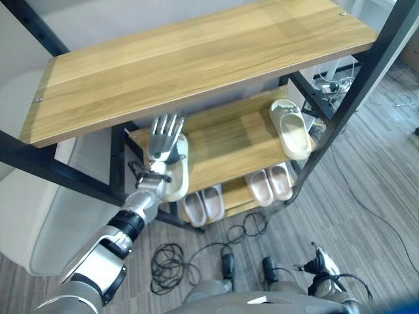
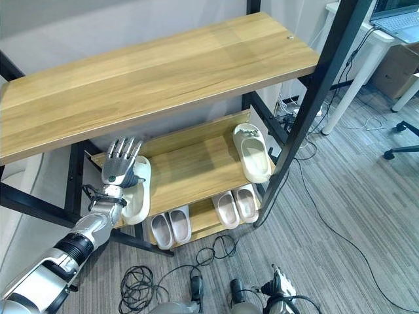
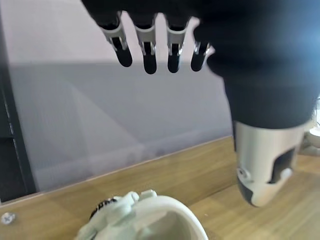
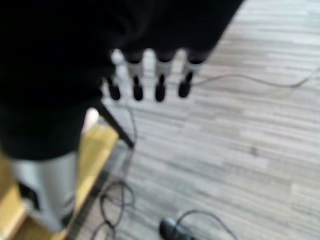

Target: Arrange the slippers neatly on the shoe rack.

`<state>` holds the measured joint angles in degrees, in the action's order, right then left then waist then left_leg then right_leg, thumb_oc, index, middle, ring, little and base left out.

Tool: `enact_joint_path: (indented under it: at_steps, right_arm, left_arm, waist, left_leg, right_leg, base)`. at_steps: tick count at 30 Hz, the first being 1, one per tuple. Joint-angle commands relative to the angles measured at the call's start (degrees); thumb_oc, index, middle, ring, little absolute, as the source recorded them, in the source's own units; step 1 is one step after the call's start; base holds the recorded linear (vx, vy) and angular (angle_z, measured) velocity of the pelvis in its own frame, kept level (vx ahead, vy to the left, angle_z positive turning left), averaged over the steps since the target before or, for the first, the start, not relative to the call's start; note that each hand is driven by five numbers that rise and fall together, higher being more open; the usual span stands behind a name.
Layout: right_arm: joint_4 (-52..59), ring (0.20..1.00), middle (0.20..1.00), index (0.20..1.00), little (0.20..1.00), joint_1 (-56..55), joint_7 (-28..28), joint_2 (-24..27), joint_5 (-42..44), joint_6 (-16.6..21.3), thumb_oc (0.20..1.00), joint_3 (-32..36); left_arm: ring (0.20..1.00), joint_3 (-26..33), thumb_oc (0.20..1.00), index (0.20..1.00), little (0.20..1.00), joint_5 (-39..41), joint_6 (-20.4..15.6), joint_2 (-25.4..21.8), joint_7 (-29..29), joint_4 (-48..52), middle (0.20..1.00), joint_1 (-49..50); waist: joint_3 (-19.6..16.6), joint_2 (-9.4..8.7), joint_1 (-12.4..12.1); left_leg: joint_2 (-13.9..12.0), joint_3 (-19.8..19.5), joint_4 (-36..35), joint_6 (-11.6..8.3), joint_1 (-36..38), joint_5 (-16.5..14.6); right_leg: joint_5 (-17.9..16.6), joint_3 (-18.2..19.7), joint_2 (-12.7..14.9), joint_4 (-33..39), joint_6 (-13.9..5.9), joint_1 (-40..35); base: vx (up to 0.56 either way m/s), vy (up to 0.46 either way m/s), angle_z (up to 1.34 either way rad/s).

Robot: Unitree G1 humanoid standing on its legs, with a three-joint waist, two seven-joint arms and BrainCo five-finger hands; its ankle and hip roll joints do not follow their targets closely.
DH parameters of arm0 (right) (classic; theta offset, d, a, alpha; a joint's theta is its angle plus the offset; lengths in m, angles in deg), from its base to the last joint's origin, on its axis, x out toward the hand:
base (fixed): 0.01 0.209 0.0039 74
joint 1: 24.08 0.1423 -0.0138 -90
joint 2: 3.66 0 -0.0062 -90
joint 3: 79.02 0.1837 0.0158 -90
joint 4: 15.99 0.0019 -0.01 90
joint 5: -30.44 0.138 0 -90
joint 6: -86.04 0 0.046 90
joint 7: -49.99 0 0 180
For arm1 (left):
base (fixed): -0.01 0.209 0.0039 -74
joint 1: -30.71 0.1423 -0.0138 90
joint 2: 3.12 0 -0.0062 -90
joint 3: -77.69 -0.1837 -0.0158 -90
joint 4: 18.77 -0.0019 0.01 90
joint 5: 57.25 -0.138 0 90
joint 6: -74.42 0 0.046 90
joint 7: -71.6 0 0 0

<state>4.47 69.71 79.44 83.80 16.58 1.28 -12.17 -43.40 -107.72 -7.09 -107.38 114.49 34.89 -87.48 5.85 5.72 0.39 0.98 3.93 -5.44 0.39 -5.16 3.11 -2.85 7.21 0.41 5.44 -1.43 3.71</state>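
Observation:
Two cream slippers lie on the rack's middle shelf (image 1: 226,140). One slipper (image 1: 292,129) rests at the shelf's right end, close to the black post. The other slipper (image 1: 178,178) lies at the left end, its heel reaching the front edge. My left hand (image 1: 165,139) hovers over this left slipper with its fingers straight and spread, open and holding nothing. In the left wrist view the slipper's (image 3: 150,217) toe end shows below the fingertips (image 3: 150,62), apart from them. My right hand (image 4: 161,70) hangs open low over the floor, beside the rack's lower corner.
The wide top shelf (image 1: 196,65) overhangs the middle one. Two pairs of pinkish slippers (image 1: 203,204) (image 1: 272,183) stand on the bottom shelf. Black frame posts (image 1: 366,75) flank the rack. Cables (image 1: 171,263) lie on the floor in front, and a white desk leg (image 2: 357,72) stands at the right.

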Motion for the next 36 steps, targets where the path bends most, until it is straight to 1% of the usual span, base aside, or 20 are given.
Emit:
enact_joint_path:
  at_steps: [1, 9, 15, 19, 21, 29, 30, 31, 32, 33, 36]
  right_arm:
    - [0.3, 1.0, 1.0, 1.0, 1.0, 0.6, 1.1, 0.5, -1.2, 1.4, 1.0, 0.3]
    - [0.5, 1.0, 1.0, 1.0, 1.0, 1.2, 1.3, 0.7, -1.2, 1.6, 1.0, 0.1]
    - [0.2, 1.0, 1.0, 1.0, 1.0, 1.6, 1.9, 0.7, -0.9, 1.6, 1.0, 0.1]
    - [0.2, 1.0, 1.0, 1.0, 1.0, 3.0, 2.5, 0.8, -0.7, 1.4, 1.0, 0.0]
    - [0.3, 1.0, 1.0, 1.0, 1.0, 3.7, 3.2, 1.0, -0.5, 1.4, 1.0, 0.1]
    - [0.5, 1.0, 1.0, 1.0, 1.0, 4.4, 4.1, 1.1, 0.1, 1.5, 1.0, 0.0]
    - [0.5, 1.0, 1.0, 1.0, 1.0, 4.4, 4.2, 1.1, 0.2, 1.6, 1.0, 0.0]
    - [0.5, 1.0, 1.0, 1.0, 1.0, 4.5, 4.2, 1.1, 0.2, 1.6, 1.0, 0.0]
    - [0.7, 1.0, 1.0, 1.0, 1.0, 4.5, 4.3, 1.1, 0.2, 1.6, 1.0, 0.0]
    - [0.7, 1.0, 1.0, 1.0, 1.0, 4.5, 4.3, 1.1, 0.2, 1.6, 1.0, 0.1]
    - [0.9, 1.0, 1.0, 1.0, 1.0, 4.6, 4.2, 1.3, 0.2, 1.6, 1.0, 0.1]
  left_arm:
    - [1.0, -0.8, 1.0, 1.0, 1.0, -2.2, 1.2, -2.1, 1.1, -4.7, 1.0, -7.5]
    - [1.0, -1.7, 1.0, 1.0, 1.0, -2.5, 1.8, -2.0, 1.0, -7.1, 1.0, -9.0]
    - [1.0, -2.1, 1.0, 1.0, 1.0, -2.2, 2.1, -1.7, 1.4, -8.6, 1.0, -9.7]
    - [1.0, -2.5, 1.0, 1.0, 1.0, -1.6, 2.5, -1.8, 2.1, -9.6, 1.0, -10.9]
    - [1.0, -2.9, 1.0, 1.0, 1.0, -1.0, 3.1, -2.0, 2.8, -10.6, 1.0, -12.5]
    - [1.0, -3.6, 1.0, 1.0, 1.0, -0.8, 4.0, -3.0, 3.5, -10.9, 1.0, -15.2]
    - [0.947, -3.6, 0.947, 0.947, 0.947, -0.9, 4.1, -3.0, 3.6, -11.0, 0.947, -15.3]
    - [0.868, -3.6, 0.868, 0.868, 0.868, -0.8, 4.1, -3.0, 3.6, -11.0, 0.868, -15.4]
    - [0.369, -3.7, 0.369, 0.369, 0.369, -0.9, 4.2, -3.1, 3.7, -11.0, 0.369, -15.8]
    - [0.222, -3.7, 0.222, 0.222, 0.222, -0.9, 4.2, -3.1, 3.7, -11.1, 0.222, -15.9]
    - [0.2, -4.0, 0.2, 0.2, 0.2, -1.2, 4.3, -3.1, 3.4, -10.8, 0.2, -16.1]
  waist:
    - [-0.5, 0.92, 0.0]
    - [0.3, 0.79, 0.0]
    - [1.2, 0.37, -0.2]
    - [2.5, 0.06, -0.3]
    - [3.7, -0.39, -0.5]
    - [5.4, -1.39, -0.8]
    - [5.7, -1.53, -0.8]
    - [5.6, -1.54, -0.8]
    - [5.9, -1.68, -0.8]
    - [5.9, -1.7, -0.8]
    - [6.0, -1.84, -0.9]
  left_leg:
    - [1.7, -4.1, 0.5, 0.18, -1.3, -2.2]
    - [1.7, -4.3, 0.6, 0.24, -2.2, -2.0]
    - [1.7, -4.4, 0.8, 0.25, -3.1, -1.8]
    - [1.6, -4.4, 1.0, 0.25, -4.6, -1.4]
    - [1.7, -4.3, 1.4, 0.28, -6.1, -1.0]
    - [1.8, -4.7, 2.4, 0.29, -8.8, -0.5]
    - [1.8, -4.7, 2.5, 0.29, -9.1, -0.5]
    - [1.8, -4.7, 2.6, 0.29, -9.2, -0.5]
    - [1.8, -4.8, 2.7, 0.28, -9.4, -0.4]
    - [1.8, -4.8, 2.7, 0.28, -9.5, -0.4]
    - [1.9, -5.0, 2.9, 0.32, -9.9, -0.5]
  right_leg:
    - [4.8, -1.6, 1.7, -2.6, -4.66, -0.7]
    - [4.7, -1.8, 1.6, -2.9, -4.69, 0.3]
    - [4.6, -2.2, 1.7, -3.3, -4.79, 1.2]
    - [4.4, -2.3, 1.7, -3.9, -4.8, 2.6]
    - [4.1, -2.4, 1.7, -4.3, -4.84, 4.0]
    - [3.7, -3.0, 1.7, -5.2, -4.76, 6.3]
    - [3.7, -3.1, 1.7, -5.2, -4.71, 6.5]
    - [3.7, -3.1, 1.7, -5.3, -4.72, 6.5]
    - [3.6, -3.1, 1.8, -5.3, -4.69, 6.8]
    - [3.7, -3.1, 1.8, -5.4, -4.69, 6.8]
    - [3.7, -3.2, 1.8, -5.5, -4.67, 7.1]
  base:
    - [0.0, 0.0, 0.0]
    - [0.0, 0.0, 0.0]
    - [-0.01, 0.001, 0.0]
    - [-0.05, 0.004, 0.0]
    - [-0.08, -0.004, 0.03]
    - [-0.02, -0.001, 0.01]
    - [0.0, 0.0, 0.0]
    - [0.0, 0.0, 0.0]
    - [0.0, 0.0, 0.0]
    - [0.0, 0.0, 0.0]
    - [0.0, 0.0, 0.0]
